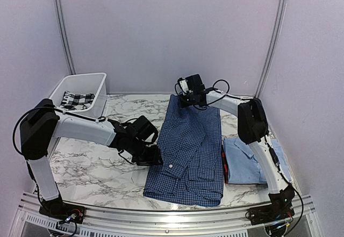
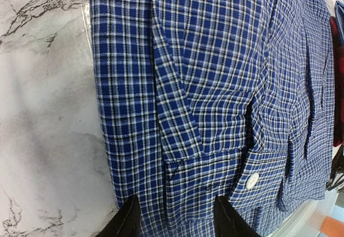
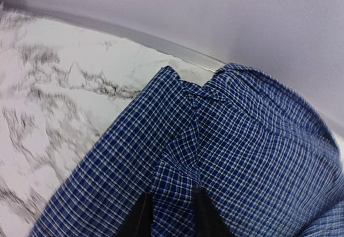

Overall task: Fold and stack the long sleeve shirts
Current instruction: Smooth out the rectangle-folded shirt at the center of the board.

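At the table's (image 1: pixel 91 164) centre the check shirt (image 1: pixel 188 151) lay folded lengthwise beside the blue shirt (image 1: pixel 244 162), right gripper (image 3: pixel 171 196) opening at its far end, left gripper (image 2: pixel 176 200) half open astride its left edge, holding nothing; lifting with only 1 grip could skew the fold.

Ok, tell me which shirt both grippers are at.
The dark blue checked shirt, folded lengthwise in the middle; the light blue shirt lies folded to its right, untouched.

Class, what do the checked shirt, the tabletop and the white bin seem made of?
Checked shirt: woven cloth, matte; creases, visible weave. Tabletop: marble or marble-print, smooth; grey veins. White bin: probably plastic; thin, smooth walls.
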